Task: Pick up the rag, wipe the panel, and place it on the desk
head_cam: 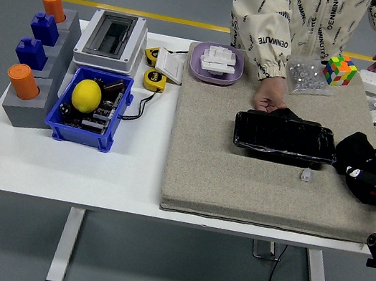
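A glossy black panel (285,137) lies on the grey felt mat (226,169). A person's hand (270,99) rests at the panel's far left edge. The black rag (356,150) is bunched on the mat just right of the panel. My right hand (366,183), black with a white and orange wrist, lies against the rag's right side. Black on black hides where the hand ends and the rag begins. My left arm is out of the picture.
A small white piece (306,175) lies just in front of the panel. Behind it are a bag of small parts (305,75), a colour cube (340,69) and a purple tray (217,63). On the left stand a blue bin (90,110) with a lemon, a grey box (111,40) and blocks.
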`<state>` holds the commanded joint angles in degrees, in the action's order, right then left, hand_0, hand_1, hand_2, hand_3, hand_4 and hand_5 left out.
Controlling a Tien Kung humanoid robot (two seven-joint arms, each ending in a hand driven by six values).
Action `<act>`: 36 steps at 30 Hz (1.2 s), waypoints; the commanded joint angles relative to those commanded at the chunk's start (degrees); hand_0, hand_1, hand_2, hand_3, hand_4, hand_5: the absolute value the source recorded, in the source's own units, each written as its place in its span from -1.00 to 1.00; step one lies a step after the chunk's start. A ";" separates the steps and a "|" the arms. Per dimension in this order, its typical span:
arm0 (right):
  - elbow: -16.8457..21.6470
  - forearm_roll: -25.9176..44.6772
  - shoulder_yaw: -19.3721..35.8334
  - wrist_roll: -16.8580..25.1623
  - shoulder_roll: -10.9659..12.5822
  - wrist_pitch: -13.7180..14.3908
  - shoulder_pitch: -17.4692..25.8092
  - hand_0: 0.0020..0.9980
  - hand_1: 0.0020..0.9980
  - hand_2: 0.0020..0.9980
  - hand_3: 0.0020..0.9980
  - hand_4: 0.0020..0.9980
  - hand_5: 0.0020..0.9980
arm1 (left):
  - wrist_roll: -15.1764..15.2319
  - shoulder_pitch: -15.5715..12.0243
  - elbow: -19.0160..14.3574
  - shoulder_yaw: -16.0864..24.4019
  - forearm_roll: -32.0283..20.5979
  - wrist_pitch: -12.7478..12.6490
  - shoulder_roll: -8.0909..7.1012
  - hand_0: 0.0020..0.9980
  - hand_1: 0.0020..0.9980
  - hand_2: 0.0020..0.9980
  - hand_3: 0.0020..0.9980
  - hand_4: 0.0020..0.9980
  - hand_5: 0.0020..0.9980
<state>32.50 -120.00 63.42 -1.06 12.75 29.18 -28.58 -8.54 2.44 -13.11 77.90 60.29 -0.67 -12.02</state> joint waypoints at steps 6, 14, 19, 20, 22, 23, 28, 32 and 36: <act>-0.30 -0.61 -0.03 -0.37 0.03 1.40 0.03 -0.30 -0.14 -0.06 -0.04 0.83 -0.32 | 0.00 -0.09 0.02 0.12 0.07 -0.01 0.01 0.21 0.27 0.27 0.12 0.26 -0.10; -0.25 -2.51 0.24 -1.60 0.23 2.58 -0.14 -0.49 -0.24 -0.14 -0.11 0.99 -0.63 | 0.02 -0.02 0.00 0.42 0.22 -0.03 0.05 0.21 0.27 0.27 0.12 0.26 -0.11; 0.17 -3.35 0.42 -2.57 0.55 2.47 -0.17 -0.55 -0.32 -0.22 -0.19 0.96 -0.68 | 0.03 0.07 -0.02 0.49 0.21 -0.02 0.13 0.21 0.27 0.27 0.12 0.26 -0.11; 0.35 -3.52 0.44 -2.75 0.65 2.40 -0.15 -0.55 -0.32 -0.22 -0.19 0.96 -0.68 | 0.03 0.08 -0.03 0.53 0.21 -0.01 0.15 0.21 0.27 0.27 0.12 0.26 -0.11; 0.95 -3.94 0.48 -3.19 0.94 2.25 -0.09 -0.56 -0.34 -0.23 -0.20 0.90 -0.74 | 0.03 0.09 -0.03 0.59 0.22 -0.01 0.19 0.21 0.27 0.27 0.12 0.26 -0.11; 1.49 -4.25 0.52 -3.54 1.19 2.16 -0.05 -0.56 -0.34 -0.23 -0.20 0.90 -0.74 | 0.03 0.10 -0.03 0.64 0.23 -0.02 0.22 0.21 0.27 0.27 0.12 0.26 -0.11; 4.07 -5.42 1.14 -5.02 2.26 1.98 0.06 -0.57 -0.35 -0.25 -0.21 0.87 -0.78 | 0.03 0.09 0.01 0.91 0.40 -0.04 0.17 0.21 0.27 0.27 0.12 0.26 -0.11; 5.95 -6.32 1.60 -6.19 3.08 1.77 0.09 -0.57 -0.35 -0.25 -0.21 0.87 -0.78 | 0.04 0.07 -0.01 1.19 0.55 -0.05 0.16 0.21 0.27 0.27 0.12 0.26 -0.11; 7.79 -7.22 1.91 -7.31 3.64 1.35 0.15 -0.57 -0.36 -0.25 -0.22 0.86 -0.79 | 0.03 0.02 -0.01 1.38 0.62 -0.04 0.19 0.21 0.27 0.28 0.12 0.26 -0.10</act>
<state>40.29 -127.23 65.33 -8.37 16.38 30.53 -28.43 -8.50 2.46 -13.12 79.27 60.90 -0.71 -11.82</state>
